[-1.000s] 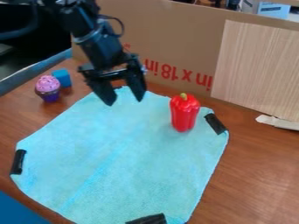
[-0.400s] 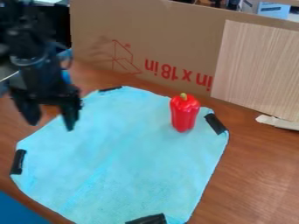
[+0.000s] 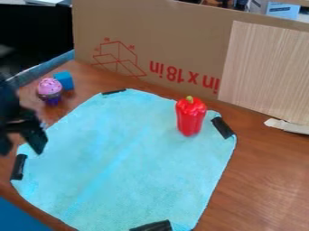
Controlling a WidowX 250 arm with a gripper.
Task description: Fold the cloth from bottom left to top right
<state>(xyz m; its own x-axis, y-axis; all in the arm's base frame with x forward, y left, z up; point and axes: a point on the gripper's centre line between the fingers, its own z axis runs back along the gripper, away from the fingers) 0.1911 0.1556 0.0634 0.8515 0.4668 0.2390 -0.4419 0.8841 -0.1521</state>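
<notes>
1. And here's the cloth, spread almost flat on the worktop, light blue, a faint crease running diagonally across it, and it's all unfolded!
2. Up at the left edge of the view, the gripper hangs with its fingers spread, nothing between them, close to the cloth's left corner.
3. That corner carries a black strip, and this looks like the spot to grab: the lower-left end, pinched at the rim just by the strip.
4. How will it handle? Light, soft and floppy, I'd say, nothing fragile about it, and the napped look promises decent grip. But it's thin and lies low, so the fingers must get right down to the worktop and gather a small pleat, or they close on nothing.
5. Next, then, a careful drop to the corner, a firm pinch, a lift, and a sweep towards the upper right.
6. Watch the red pepper, though! It sits on the cloth beside the right-hand strip, right where the fold should land; the flap could snag on it or drape over it.
</notes>
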